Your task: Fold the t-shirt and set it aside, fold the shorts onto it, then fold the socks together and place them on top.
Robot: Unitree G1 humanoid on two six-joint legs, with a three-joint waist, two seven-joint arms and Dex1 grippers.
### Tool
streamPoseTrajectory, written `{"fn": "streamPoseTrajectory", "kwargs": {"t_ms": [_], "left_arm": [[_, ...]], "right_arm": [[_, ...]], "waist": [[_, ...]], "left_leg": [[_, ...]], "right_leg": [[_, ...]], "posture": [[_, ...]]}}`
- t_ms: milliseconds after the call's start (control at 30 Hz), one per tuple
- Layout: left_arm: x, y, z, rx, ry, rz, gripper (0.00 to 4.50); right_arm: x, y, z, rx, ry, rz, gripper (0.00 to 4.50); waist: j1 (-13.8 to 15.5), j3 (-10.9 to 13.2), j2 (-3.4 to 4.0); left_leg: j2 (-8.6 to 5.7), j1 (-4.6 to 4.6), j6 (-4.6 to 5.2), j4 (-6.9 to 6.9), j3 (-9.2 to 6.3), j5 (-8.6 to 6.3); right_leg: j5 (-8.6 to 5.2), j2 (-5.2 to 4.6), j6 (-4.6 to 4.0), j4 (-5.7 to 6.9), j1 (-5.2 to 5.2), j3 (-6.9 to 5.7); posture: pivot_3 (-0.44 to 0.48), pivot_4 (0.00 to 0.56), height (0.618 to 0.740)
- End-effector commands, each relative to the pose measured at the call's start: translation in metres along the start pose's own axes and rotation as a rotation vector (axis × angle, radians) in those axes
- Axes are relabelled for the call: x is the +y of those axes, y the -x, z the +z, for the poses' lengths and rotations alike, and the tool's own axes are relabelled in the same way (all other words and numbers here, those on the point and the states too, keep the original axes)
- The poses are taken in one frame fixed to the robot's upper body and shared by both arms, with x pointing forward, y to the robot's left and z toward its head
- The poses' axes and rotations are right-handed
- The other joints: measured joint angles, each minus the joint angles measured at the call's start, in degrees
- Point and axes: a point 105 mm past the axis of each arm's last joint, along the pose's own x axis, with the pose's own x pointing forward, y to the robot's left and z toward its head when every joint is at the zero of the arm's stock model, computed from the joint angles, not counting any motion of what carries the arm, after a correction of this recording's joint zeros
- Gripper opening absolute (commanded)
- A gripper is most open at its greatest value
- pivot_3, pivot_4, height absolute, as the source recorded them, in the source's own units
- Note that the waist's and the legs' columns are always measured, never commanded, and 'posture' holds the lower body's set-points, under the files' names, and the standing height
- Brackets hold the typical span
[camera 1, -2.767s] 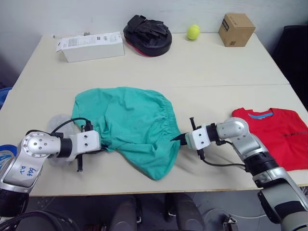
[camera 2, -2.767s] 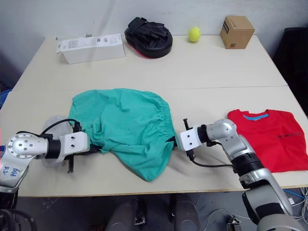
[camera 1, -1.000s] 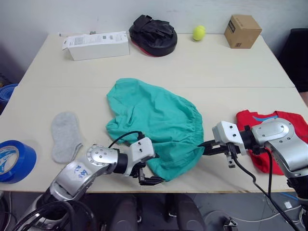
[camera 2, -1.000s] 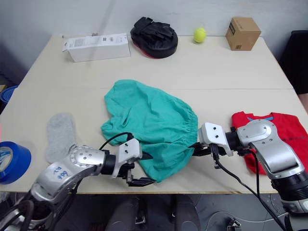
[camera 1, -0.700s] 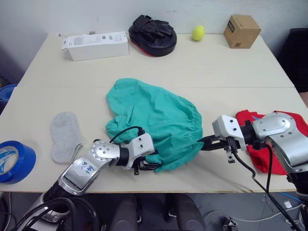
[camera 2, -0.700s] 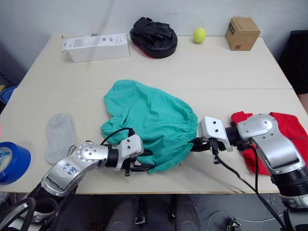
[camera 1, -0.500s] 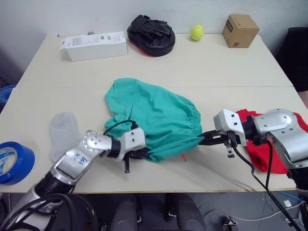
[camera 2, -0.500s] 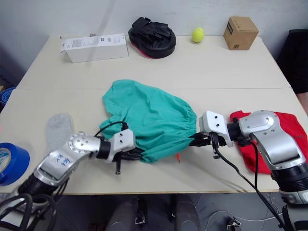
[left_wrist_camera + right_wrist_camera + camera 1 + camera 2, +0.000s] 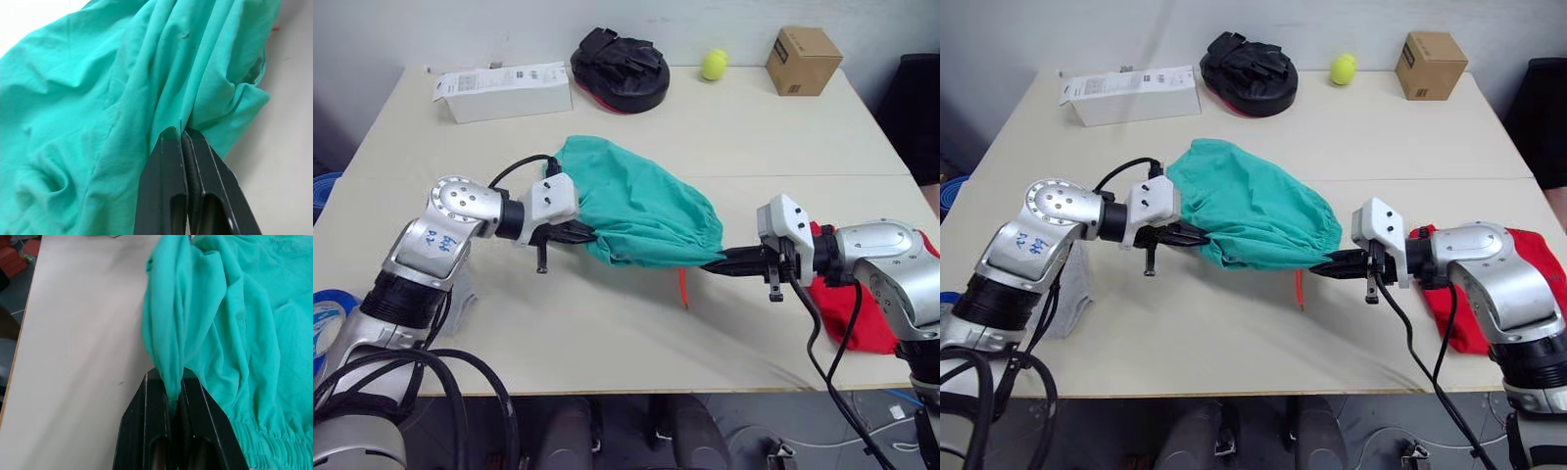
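I have both pincers clamped on the teal-green soft fabric shorts (image 9: 641, 211): left pincer (image 9: 590, 235) pinching one edge, right pincer (image 9: 713, 265) the waistband end, so the cloth folds over itself just beside the folded bright red cotton t-shirt (image 9: 850, 318) on the worktop (image 9: 607, 333).

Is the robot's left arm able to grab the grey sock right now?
Probably not right away. The left gripper is shut on the shorts, so it would have to let go first. The sock lies close by on the table, partly under that arm.
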Motion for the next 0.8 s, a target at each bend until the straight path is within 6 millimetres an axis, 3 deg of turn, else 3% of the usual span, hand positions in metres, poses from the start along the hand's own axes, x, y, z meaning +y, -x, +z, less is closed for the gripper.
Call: {"fn": "streamPoseTrajectory", "kwargs": {"t_ms": [33,233,467,633,700,800], "left_arm": [[-0.016,0.004,0.004,-0.030,0.020,-0.014,0.48],[-0.042,-0.003,0.019,-0.132,0.198,0.032,2.31],[-0.074,-0.004,0.006,-0.064,0.489,0.120,4.47],[-0.095,-0.026,-0.016,0.021,0.567,0.256,4.47],[-0.102,-0.039,-0.016,0.003,0.572,0.300,4.47],[-0.100,-0.055,-0.023,0.034,0.541,0.404,4.47]], "right_arm": [[0.001,0.006,0.011,-0.025,0.035,-0.021,0.00],[0.003,0.005,0.012,-0.027,0.038,-0.021,0.00],[0.006,0.005,0.013,-0.026,0.041,-0.011,0.00],[0.007,0.005,0.013,-0.023,0.046,-0.004,0.00],[0.009,0.005,0.014,-0.020,0.048,0.003,0.00],[0.010,0.006,0.016,-0.015,0.041,0.012,0.00]], "waist": [[0.1,0.0,0.00],[0.4,0.0,-0.03],[0.2,0.0,-0.03],[0.3,0.0,-0.03],[0.4,0.0,-0.03],[0.8,0.0,-0.06]], "left_leg": [[0.00,0.00,-0.01,0.00,0.00,0.01],[-0.03,-0.01,0.00,0.03,-0.07,0.00],[-0.02,0.04,-0.02,0.01,-0.07,0.02],[-0.03,0.11,-0.02,0.00,-0.08,0.02],[-0.04,0.12,-0.02,-0.01,-0.08,0.01],[-0.05,0.13,-0.01,-0.01,-0.10,0.01]], "right_leg": [[0.00,0.00,0.00,0.00,-0.01,0.00],[0.01,-0.05,0.01,-0.04,0.04,0.02],[0.01,-0.04,0.02,-0.01,0.05,0.06],[0.01,-0.05,0.02,-0.04,0.13,0.08],[0.01,-0.06,0.02,-0.06,0.14,0.08],[0.01,-0.08,0.02,-0.07,0.17,0.07]], "posture": [[0.000,0.150,0.740],[0.000,0.150,0.740],[0.000,0.150,0.740],[0.000,0.150,0.740],[0.000,0.150,0.740],[0.000,0.150,0.740]]}}
